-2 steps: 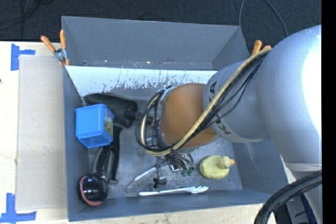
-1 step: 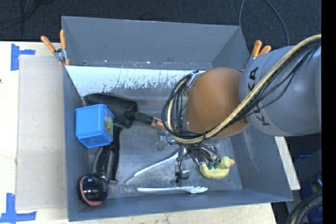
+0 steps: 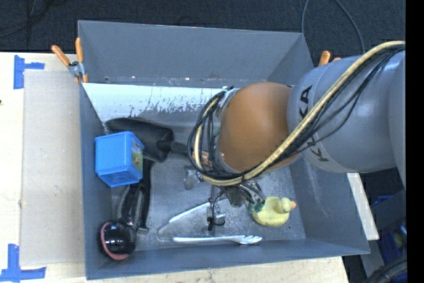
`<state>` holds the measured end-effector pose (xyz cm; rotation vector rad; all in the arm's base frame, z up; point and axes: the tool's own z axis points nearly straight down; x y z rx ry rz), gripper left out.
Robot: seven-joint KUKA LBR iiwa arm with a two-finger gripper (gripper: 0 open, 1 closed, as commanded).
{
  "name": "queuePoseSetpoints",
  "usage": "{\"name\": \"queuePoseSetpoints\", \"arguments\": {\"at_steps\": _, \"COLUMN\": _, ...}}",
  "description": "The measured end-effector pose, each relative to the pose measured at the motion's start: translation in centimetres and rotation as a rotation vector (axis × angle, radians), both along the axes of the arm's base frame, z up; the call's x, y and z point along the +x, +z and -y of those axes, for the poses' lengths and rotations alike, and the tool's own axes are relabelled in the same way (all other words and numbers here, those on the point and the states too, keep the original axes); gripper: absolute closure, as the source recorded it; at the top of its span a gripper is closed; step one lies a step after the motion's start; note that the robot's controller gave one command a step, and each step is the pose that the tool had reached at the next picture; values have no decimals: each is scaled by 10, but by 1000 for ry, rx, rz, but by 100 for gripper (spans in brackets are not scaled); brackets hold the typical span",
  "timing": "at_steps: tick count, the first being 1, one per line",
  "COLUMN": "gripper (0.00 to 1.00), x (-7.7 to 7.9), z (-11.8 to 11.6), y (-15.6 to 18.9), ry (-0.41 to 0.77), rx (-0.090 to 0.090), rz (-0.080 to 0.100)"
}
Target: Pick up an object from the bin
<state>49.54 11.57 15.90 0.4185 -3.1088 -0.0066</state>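
Camera view shows me the grey metal bin (image 3: pixel 192 50) from above, and my arm (image 3: pixel 351 122) comes in from 3 o'clock. Its orange cover (image 3: pixel 255 122) and a loop of cables (image 3: pixel 199 142) hang over the middle of the floor.

Below the cover, the claw (image 3: pixel 214 214) stands low at about 5 o'clock of the bin floor. From this angle I cannot tell if it is spread or pressed together, and I see nothing held in it.

The things nearest to the claw are three:
- a yellow rubber duck (image 3: pixel 270 212) just beside it at 3 o'clock, lying on the floor
- a thin silvery piece (image 3: pixel 185 215) at its 9 o'clock, reaching up to the claw tip; what it is I cannot say
- a white plastic fork (image 3: pixel 218 240) at its 6 o'clock, lying flat along the near wall, close to the claw but apart from it

Further away, a blue box (image 3: pixel 118 159) sits at 9 o'clock of the bin. A black curved object (image 3: pixel 139 129) lies at 10 o'clock, touching the box. A black round object (image 3: pixel 117 238) with some red rests in the corner at 7 o'clock.
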Motion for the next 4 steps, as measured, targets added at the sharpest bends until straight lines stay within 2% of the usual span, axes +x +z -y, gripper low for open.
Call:
{"name": "queuePoseSetpoints", "arguments": {"at_steps": 1, "gripper": 0, "x": 0, "z": 10, "y": -14, "ry": 2, "rx": 2, "rz": 3}}
{"name": "queuePoseSetpoints", "arguments": {"at_steps": 2, "gripper": 0, "x": 28, "z": 4, "y": -62, "ry": -93, "rx": 3, "rz": 4}}
{"name": "queuePoseSetpoints", "arguments": {"at_steps": 3, "gripper": 0, "x": 7, "z": 27, "y": -80, "ry": -89, "rx": 0, "rz": 1}}
{"name": "queuePoseSetpoints", "arguments": {"at_steps": 4, "gripper": 0, "x": 6, "z": 6, "y": -10, "ry": -89, "rx": 1, "rz": -2}}
